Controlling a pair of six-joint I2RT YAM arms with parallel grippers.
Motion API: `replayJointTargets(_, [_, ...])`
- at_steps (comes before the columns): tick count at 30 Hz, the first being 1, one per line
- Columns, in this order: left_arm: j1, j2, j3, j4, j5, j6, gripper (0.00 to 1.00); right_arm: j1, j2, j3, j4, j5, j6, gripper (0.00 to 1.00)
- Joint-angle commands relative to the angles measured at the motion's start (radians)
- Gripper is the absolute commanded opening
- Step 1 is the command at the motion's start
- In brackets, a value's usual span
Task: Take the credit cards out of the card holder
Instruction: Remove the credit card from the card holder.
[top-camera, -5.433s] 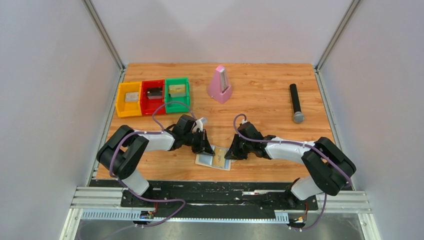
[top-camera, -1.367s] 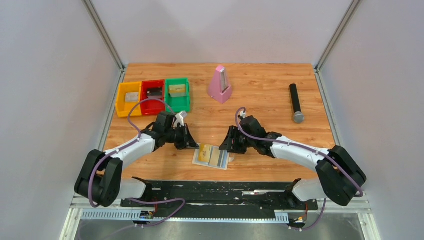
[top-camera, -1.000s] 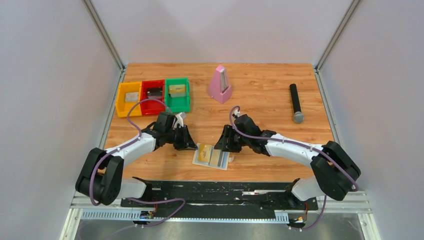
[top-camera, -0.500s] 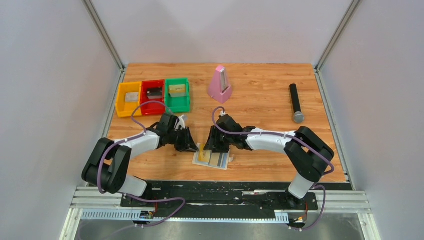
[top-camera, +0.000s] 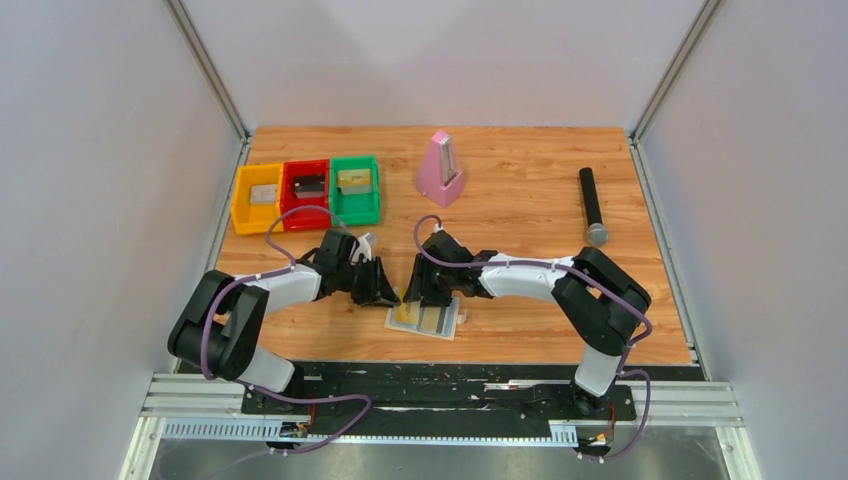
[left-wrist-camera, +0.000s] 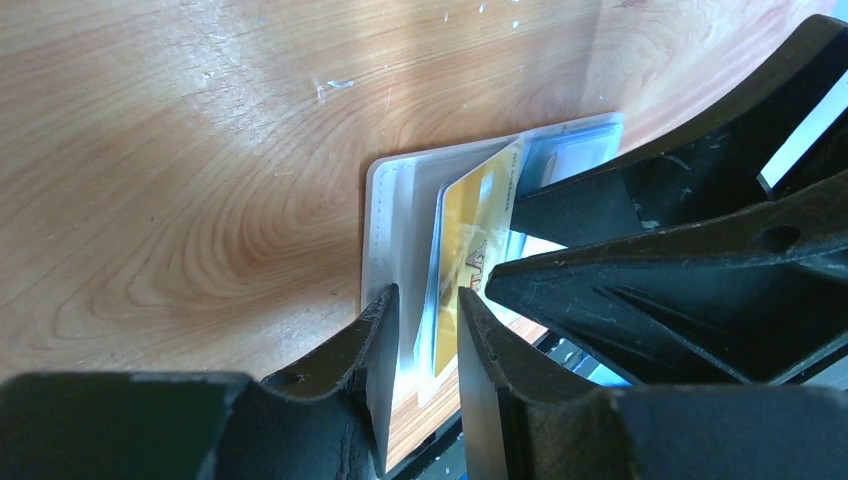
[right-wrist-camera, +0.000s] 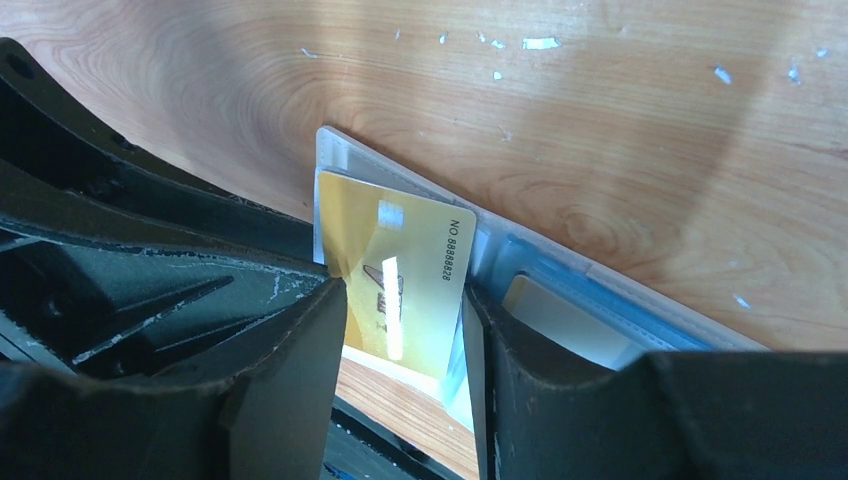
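The card holder (top-camera: 447, 321) lies open near the table's front edge, with a cream rim and pale blue inside. It also shows in the left wrist view (left-wrist-camera: 395, 200) and the right wrist view (right-wrist-camera: 520, 250). A yellow-gold credit card (top-camera: 406, 312) sticks out of its left panel, tilted (right-wrist-camera: 400, 270) (left-wrist-camera: 480, 210). A greyish card (right-wrist-camera: 560, 320) sits in the right pocket (top-camera: 434, 318). My right gripper (top-camera: 420, 296) (right-wrist-camera: 405, 330) is open, jaws straddling the yellow card from above. My left gripper (top-camera: 386, 295) (left-wrist-camera: 425, 330) is at the holder's left rim, jaws narrowly parted.
Yellow (top-camera: 258, 197), red (top-camera: 305, 193) and green (top-camera: 355, 188) bins stand at the back left, each with a small object inside. A pink metronome (top-camera: 440, 170) stands at the back centre. A black microphone (top-camera: 592, 206) lies at the right.
My right gripper has moved left from beside the holder to over the yellow card. My left gripper has moved left to the holder's left rim. The holder has stayed put.
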Motion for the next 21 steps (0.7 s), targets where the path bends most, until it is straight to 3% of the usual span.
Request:
replayJointTargets(1, [0.005,0.003,-0.025,0.075,0.035,0.002,0.36,0.004,0.024,0.014,0.022,0.018,0.005,0.45])
replayJointTargets(6, [0.005,-0.001,-0.026,0.077,0.048,0.002,0.37,0.004,0.005,-0.039,0.137,-0.024,-0.002,0.37])
replayJointTargets(11, [0.005,-0.003,-0.03,0.076,0.054,0.003,0.37,0.002,-0.003,-0.077,0.243,-0.072,-0.015,0.35])
replayJointTargets(21, [0.005,-0.036,-0.026,0.043,0.037,0.015,0.32,-0.01,-0.02,-0.131,0.313,-0.086,-0.015,0.29])
